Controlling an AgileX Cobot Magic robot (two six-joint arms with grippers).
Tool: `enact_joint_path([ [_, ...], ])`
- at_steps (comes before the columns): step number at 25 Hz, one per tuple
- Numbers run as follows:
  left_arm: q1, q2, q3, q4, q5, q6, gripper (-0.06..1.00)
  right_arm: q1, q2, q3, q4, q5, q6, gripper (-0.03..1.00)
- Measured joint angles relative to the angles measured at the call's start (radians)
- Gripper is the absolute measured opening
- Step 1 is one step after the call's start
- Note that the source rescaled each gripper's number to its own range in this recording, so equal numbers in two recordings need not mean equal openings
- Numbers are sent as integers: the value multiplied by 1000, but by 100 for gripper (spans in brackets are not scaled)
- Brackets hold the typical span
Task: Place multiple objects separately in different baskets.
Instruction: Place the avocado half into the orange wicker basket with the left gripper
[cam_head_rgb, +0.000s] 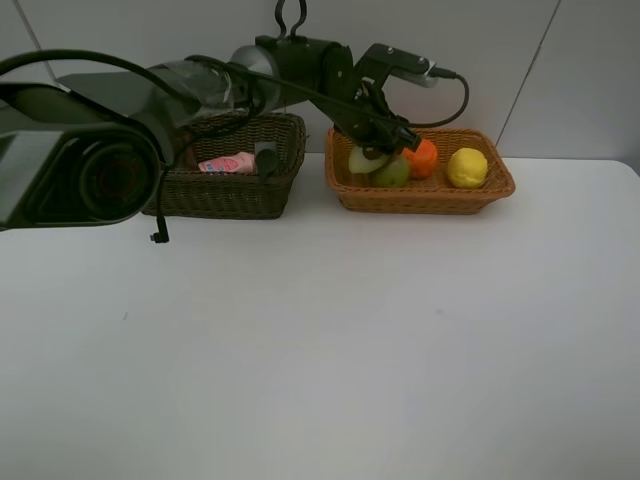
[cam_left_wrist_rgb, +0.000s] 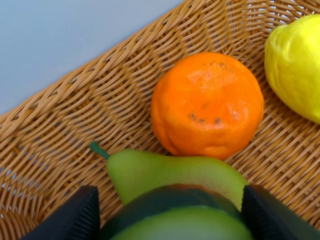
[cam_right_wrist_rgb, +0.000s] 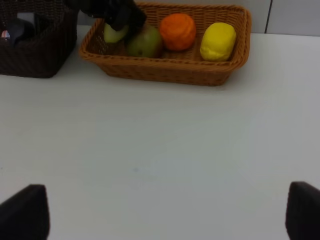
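Note:
My left gripper (cam_head_rgb: 380, 140) reaches over the orange-tan basket (cam_head_rgb: 420, 200) and is shut on the halved avocado (cam_head_rgb: 365, 160). In the left wrist view the avocado (cam_left_wrist_rgb: 180, 220) sits between the dark fingers (cam_left_wrist_rgb: 75, 217), just above the red-green pear (cam_left_wrist_rgb: 170, 172). The orange (cam_left_wrist_rgb: 207, 105) and the lemon (cam_left_wrist_rgb: 295, 65) lie in the same basket (cam_left_wrist_rgb: 60, 135). The dark basket (cam_head_rgb: 230, 195) holds the small pink bottle (cam_head_rgb: 228, 163) and a dark item. My right gripper (cam_right_wrist_rgb: 160, 220) is open and empty above the bare table, out of the exterior view.
The two baskets stand side by side at the table's back edge, near the wall. The left arm's body (cam_head_rgb: 90, 150) covers part of the dark basket. White tabletop (cam_head_rgb: 320, 350) stretches in front of both baskets.

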Motion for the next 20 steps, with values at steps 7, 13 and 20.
enact_joint_path([
  [7, 0, 0, 0, 3, -1, 2, 75, 0, 0, 0, 0, 0, 0, 100],
  [13, 0, 1, 1, 51, -8, 3, 88, 0, 0, 0, -1, 0, 0, 100],
  [20, 0, 1, 1, 62, -7, 3, 88, 0, 0, 0, -1, 0, 0, 100],
])
